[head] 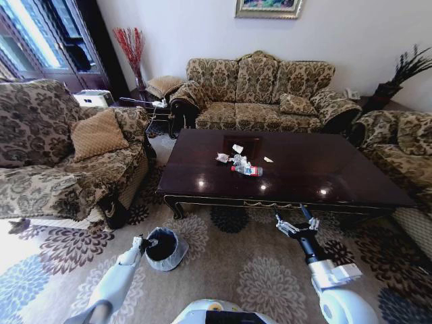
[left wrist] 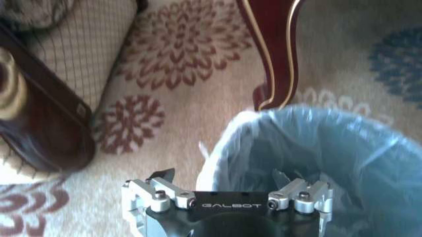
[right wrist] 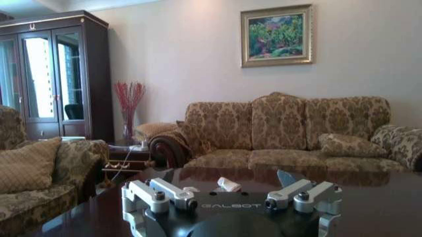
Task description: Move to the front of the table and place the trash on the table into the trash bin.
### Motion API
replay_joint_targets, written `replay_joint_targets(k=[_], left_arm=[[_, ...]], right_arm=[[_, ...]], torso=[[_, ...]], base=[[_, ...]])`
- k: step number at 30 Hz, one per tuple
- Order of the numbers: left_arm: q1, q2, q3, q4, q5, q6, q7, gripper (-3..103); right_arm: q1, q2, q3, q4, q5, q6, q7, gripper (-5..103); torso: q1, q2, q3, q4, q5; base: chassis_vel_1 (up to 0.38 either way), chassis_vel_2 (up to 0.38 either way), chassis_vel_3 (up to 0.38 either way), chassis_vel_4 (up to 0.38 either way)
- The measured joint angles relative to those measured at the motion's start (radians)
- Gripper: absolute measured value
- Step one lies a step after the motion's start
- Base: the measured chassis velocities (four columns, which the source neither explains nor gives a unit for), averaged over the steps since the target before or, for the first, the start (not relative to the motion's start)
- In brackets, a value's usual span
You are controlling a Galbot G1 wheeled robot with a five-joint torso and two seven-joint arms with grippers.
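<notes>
**A:** What sits closest to the robot?

**B:** Its two arms, low over a floral carpet. The left gripper hangs at the rim of the trash bin, a round dark bin lined with a pale bag, standing on the carpet just off the surface's near left corner. In the left wrist view its fingers are spread apart with nothing between them, over the bin's near rim.

**A:** And the other arm?

**B:** The right gripper is raised at the near edge of the surface, a dark glossy coffee table. Its fingers are also apart and empty.

**A:** Where is the trash?

**B:** The trash, white crumpled scraps and a small clear bottle, lies clustered near the middle of the surface, slightly toward the far edge. A patterned sofa stands beyond that.

**A:** What stage is this?

**B:** I judge the robot has reached the front; nothing is picked up yet. The next move calls for the left gripper to close on the bin's rim while the right arm stays near the table's near edge.
</notes>
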State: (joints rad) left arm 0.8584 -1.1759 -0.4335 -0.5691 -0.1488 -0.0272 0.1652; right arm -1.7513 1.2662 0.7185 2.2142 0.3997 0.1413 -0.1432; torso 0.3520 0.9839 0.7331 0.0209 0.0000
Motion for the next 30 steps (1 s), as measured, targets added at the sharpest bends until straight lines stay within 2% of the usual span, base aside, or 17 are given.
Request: replay_joint_targets(k=[3,9,12,15,16,18,21,22,26,30], left_arm=[[-0.044,-0.014,-0.03,0.1,0.06,-0.034,0.005,101],[-0.063,-0.031,-0.04,0.128,0.09,-0.038,-0.018,97],[-0.078,-0.043,-0.053,0.149,0.103,-0.011,-0.044,95],[-0.082,-0.046,-0.064,0.158,0.1,0.007,-0.045,94],[-0.084,-0.047,-0.075,0.162,0.097,0.025,-0.043,86],[-0.086,-0.047,-0.083,0.164,0.091,0.042,-0.038,86],[-0.084,-0.047,-0.096,0.156,0.082,0.119,-0.003,74],[-0.084,-0.047,-0.096,0.156,0.082,0.119,-0.003,74],[-0.07,-0.042,-0.111,0.153,0.107,0.169,0.082,58],[-0.067,-0.047,-0.118,0.154,0.111,0.176,0.094,50]], right_arm=[[0.0,-0.005,0.003,-0.005,0.0,0.0,0.007,100],[0.0,-0.007,0.004,-0.008,0.001,0.003,0.01,100],[0.0,-0.006,0.004,-0.01,0.001,0.006,0.01,100],[-0.001,-0.007,0.01,-0.01,0.003,0.009,0.012,100],[-0.002,-0.008,0.015,-0.011,0.005,0.01,0.012,100],[-0.003,-0.009,0.018,-0.011,0.007,0.01,0.013,100],[-0.008,-0.01,0.022,-0.011,0.008,0.01,0.018,100],[-0.008,-0.01,0.022,-0.011,0.008,0.01,0.018,100],[-0.017,-0.009,0.025,-0.007,0.004,0.007,0.022,100],[-0.024,-0.007,0.032,-0.004,0.002,0.007,0.023,100]], torso=[[0.0,0.0,0.0,-0.0001,0.0],[0.0,0.0,0.0,-0.0002,0.0001],[0.0,0.0,0.0,-0.0003,0.0],[0.0,0.0,0.0,-0.0002,0.0],[0.0,0.0,0.0,-0.0001,0.0001],[0.0,0.0,0.0,-0.0001,0.0],[0.0,0.0,0.0,-0.0002,0.0001],[0.0,0.0,0.0,-0.0002,0.0001],[0.0,0.0,0.0,0.0,0.0001],[0.0,0.0,0.0,0.0,0.0]], base=[[0.0,0.0,0.0,0.0],[0.0,0.0,0.0,0.0],[0.0,0.0,0.0,0.0],[0.0,0.0,0.0,0.0],[0.0,0.0,0.0,0.0],[0.0,0.0,0.0,0.0],[0.0,0.0,0.0,0.0],[0.0,0.0,0.0,0.0],[0.0,0.0,0.0,0.0],[0.0,0.0,0.0,0.0]])
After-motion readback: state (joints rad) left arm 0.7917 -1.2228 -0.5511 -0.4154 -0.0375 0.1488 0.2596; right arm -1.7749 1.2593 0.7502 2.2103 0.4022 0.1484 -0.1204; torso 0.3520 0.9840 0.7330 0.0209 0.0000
